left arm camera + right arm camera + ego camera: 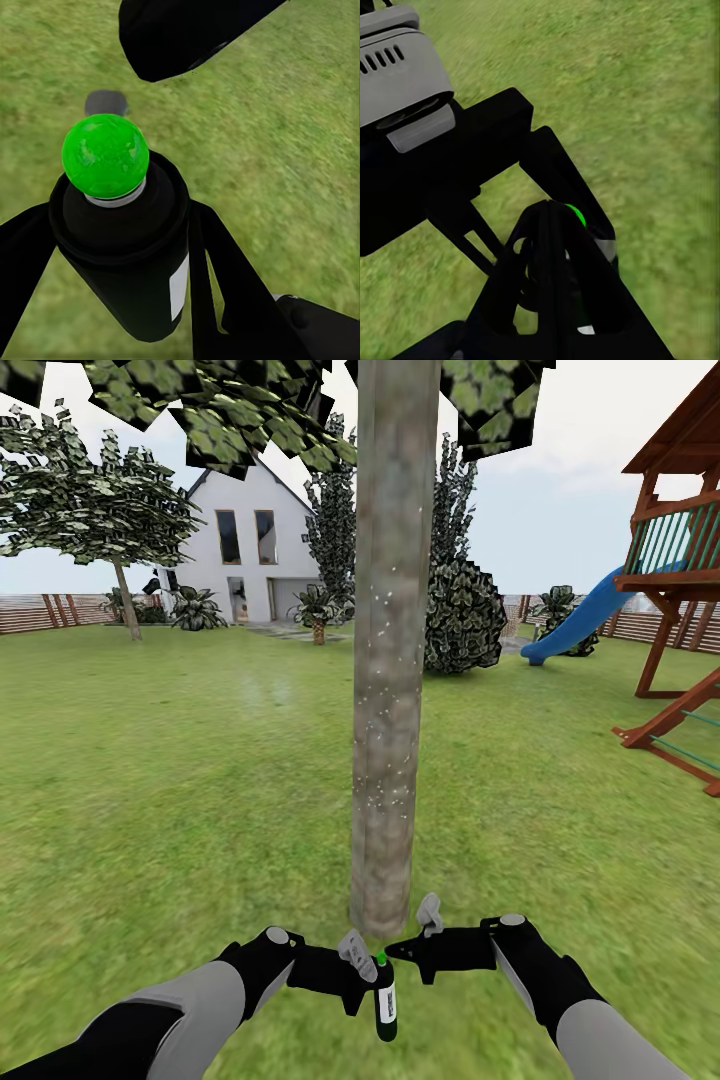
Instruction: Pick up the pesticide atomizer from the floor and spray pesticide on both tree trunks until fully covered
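The dark pesticide atomizer (385, 1000), green-dotted and upright, sits low before the white-flecked grey-brown tree trunk (390, 660).

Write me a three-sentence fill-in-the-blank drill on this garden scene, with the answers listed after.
1. The pesticide atomizer sits clamped in the ____ tool.
2. The dot on top of the atomizer is coloured ____.
3. The tree trunk rising straight ahead of the robot is flecked with tiny ____ specks.

Missing words: left; green; white

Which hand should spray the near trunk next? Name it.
Left. The left hand is shut on the pesticide atomizer, low before the trunk; the right hand is closed, just beside its top.
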